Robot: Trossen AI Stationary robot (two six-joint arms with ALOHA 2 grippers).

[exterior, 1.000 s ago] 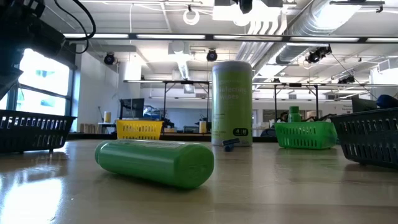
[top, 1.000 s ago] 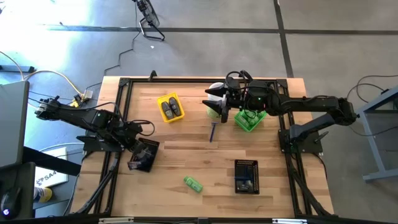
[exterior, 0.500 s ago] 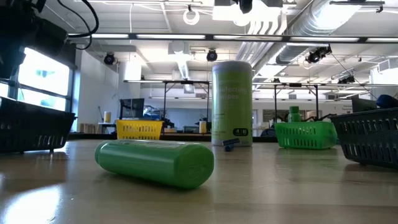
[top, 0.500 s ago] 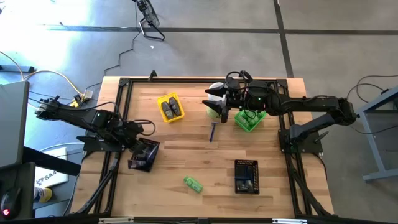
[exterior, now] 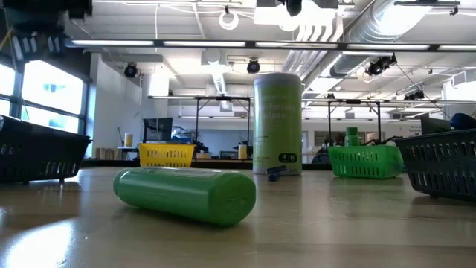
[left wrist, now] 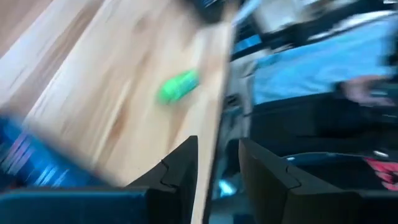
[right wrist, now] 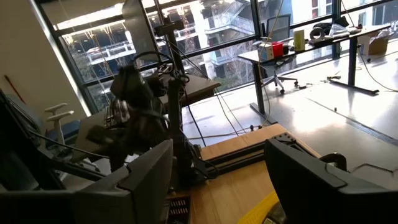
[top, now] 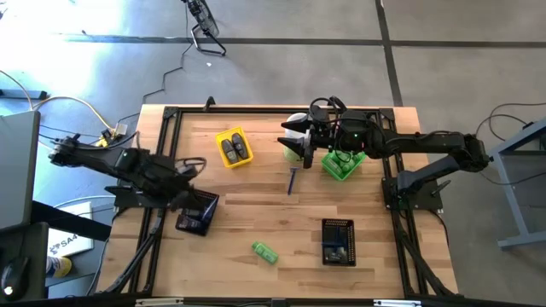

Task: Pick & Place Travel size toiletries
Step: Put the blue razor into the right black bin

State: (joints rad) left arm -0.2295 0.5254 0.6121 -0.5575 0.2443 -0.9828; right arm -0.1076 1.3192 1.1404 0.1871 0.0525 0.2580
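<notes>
Black tray [top: 194, 213] contents partly arm-hidden

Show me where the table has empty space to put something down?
The biggest bare wood lies mid-table, between the yellow tray, the purple razor and the loose green bottle. The front right corner past the black tray is free too. It is crowded at the back, around the canister, green tray and right tool.

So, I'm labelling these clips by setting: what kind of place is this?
Probably an open-plan lab or workshop, not a home. The low view shows exposed silver ceiling ducts and metal-framed workbenches; the right wrist view shows floor-to-ceiling windows; the wooden table stands on bare grey floor.
</notes>
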